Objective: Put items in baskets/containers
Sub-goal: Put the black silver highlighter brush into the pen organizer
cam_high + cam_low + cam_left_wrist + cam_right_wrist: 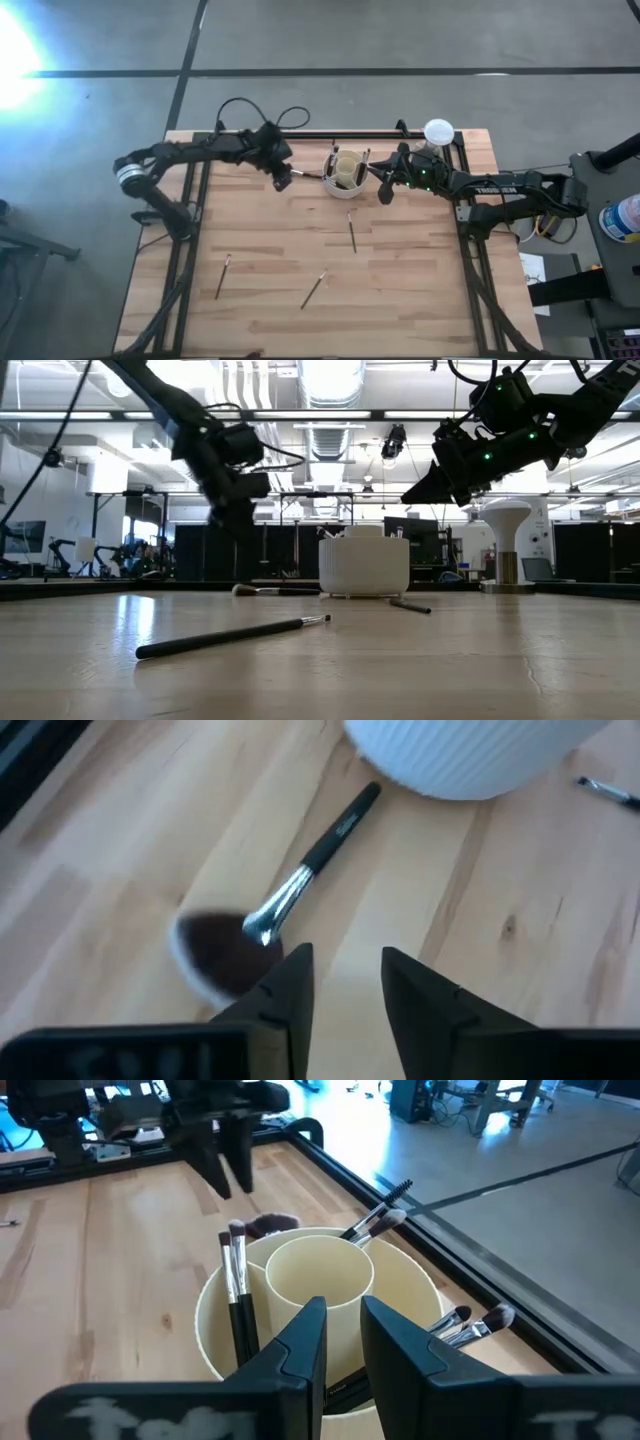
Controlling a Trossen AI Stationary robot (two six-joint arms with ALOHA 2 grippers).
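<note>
the fluffy brush lies by the cream holder near the table's back edge, light and stiff, best pinched at its thin handle by the left gripper, fingers apart.

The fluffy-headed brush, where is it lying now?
The fluffy brush lies flat on the table, just left of the cream holder in the high view, handle end toward the holder. The left gripper hovers over its head.
</note>
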